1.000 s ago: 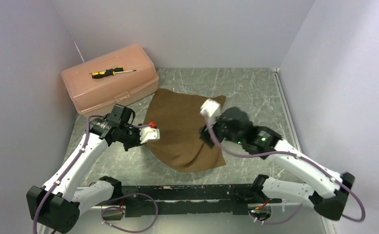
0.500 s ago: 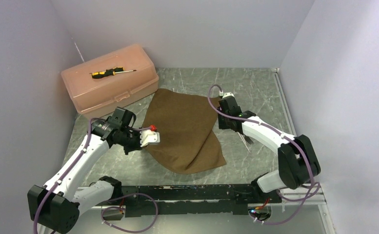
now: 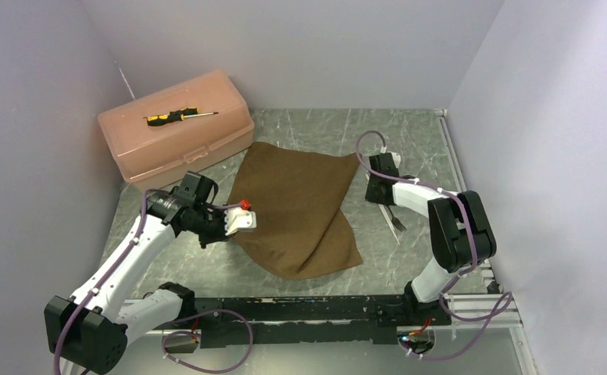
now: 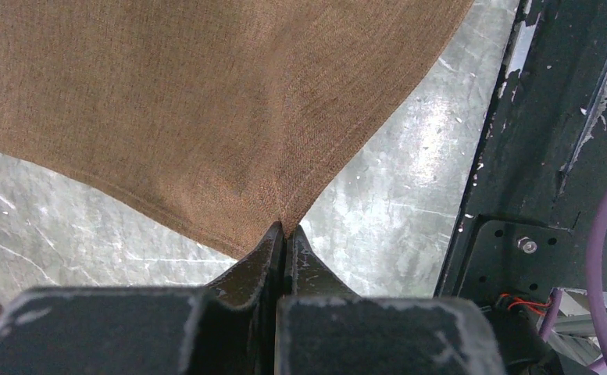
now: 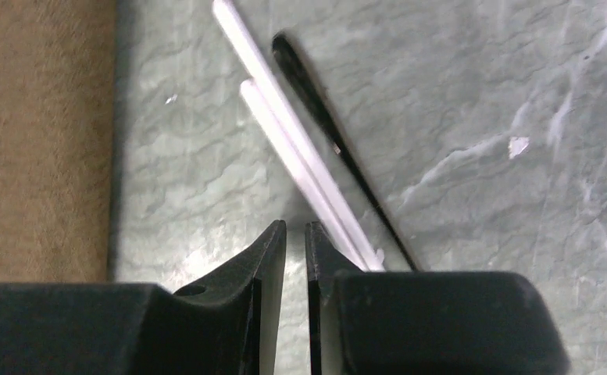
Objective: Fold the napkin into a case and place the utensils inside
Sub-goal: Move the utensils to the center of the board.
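So the napkin [image 3: 300, 207] is lying on the counter [image 3: 409, 133] between the two arms, roughly folded over with one edge hanging toward the near side, not a tidy case yet imo. The left pincer [image 4: 284, 238] is clamped tight on a corner of the cloth, jaws pressed together with the fabric pinched right at the tips. The right pincer [image 5: 295, 234] is down over the utensils [image 5: 300, 168], just beside the napkin's right edge; its jaws are nearly together with a thin gap, and the pale handles run past the outside of one finger rather than between them, so I can't tell if it's got anything. The cloth looks soft and floppy, so it'll drape and sag wherever it isn't supported; grabbing at corners or hems like the left arm does seems the way to go. The utensils look thin, stiff and probably slick, lying flat on the counter, so I'd pinch across the handles mid-length. The pink box [image 3: 176, 125] with a screwdriver [image 3: 179, 116] on it sits at the far left.
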You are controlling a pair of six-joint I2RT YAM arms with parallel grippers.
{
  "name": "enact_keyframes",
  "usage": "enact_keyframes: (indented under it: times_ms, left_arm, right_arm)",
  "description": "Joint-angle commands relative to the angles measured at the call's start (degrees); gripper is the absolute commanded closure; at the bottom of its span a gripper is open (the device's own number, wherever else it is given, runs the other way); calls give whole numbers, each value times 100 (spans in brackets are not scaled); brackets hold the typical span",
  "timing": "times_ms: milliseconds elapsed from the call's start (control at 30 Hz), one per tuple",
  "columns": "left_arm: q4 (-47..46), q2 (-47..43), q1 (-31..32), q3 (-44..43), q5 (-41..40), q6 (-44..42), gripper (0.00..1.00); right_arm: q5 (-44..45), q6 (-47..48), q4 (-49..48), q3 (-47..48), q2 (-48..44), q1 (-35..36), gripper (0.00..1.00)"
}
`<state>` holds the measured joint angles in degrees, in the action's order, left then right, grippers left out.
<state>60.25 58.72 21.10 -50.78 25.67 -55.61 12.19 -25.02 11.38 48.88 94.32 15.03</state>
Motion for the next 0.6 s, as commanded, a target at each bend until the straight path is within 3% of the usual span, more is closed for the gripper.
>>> enact_keyframes:
  times_ms: [0,367,567]
  left_arm:
    - [-23,2,25,-37,227,46,97]
    - [-30,34,25,-48,363,86,97]
    - [15,74,26,-53,430,95,97]
  right_arm:
    - [233,-323,-280,21,130,-342,81]
    - [1081,-590,367,425,68,-572,77]
    - [1013,-310,774,398,-616,-246,58]
